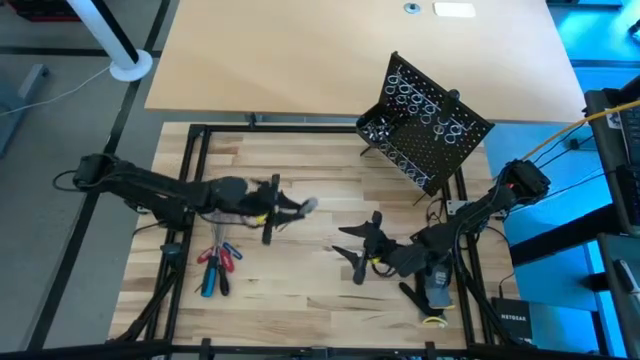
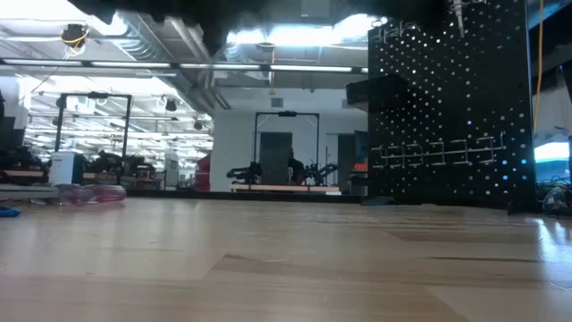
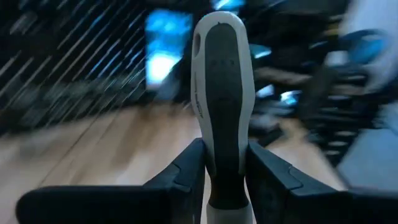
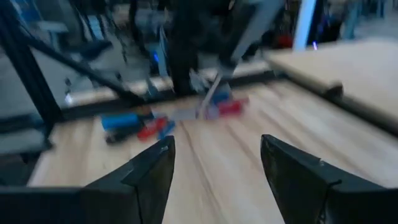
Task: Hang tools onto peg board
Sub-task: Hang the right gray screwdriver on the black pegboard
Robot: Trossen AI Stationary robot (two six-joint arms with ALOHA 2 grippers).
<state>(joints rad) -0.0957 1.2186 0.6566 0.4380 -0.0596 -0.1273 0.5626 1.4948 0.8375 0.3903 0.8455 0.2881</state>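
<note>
Screwdriver (image 3: 219, 106) — clamped between left fingers (image 3: 180, 174).

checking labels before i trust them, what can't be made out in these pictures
- Held tool: tip hidden in the left wrist view, below the left pincer.
- Tools on the table: too small in the high view to count; blurred in the right wrist view.
- Peg board: rings unreadable in the low view, which shows it from behind.

Wooden table (image 1: 300, 300) bears loose tools (image 1: 216, 268) and the peg board (image 1: 432, 125)
</note>
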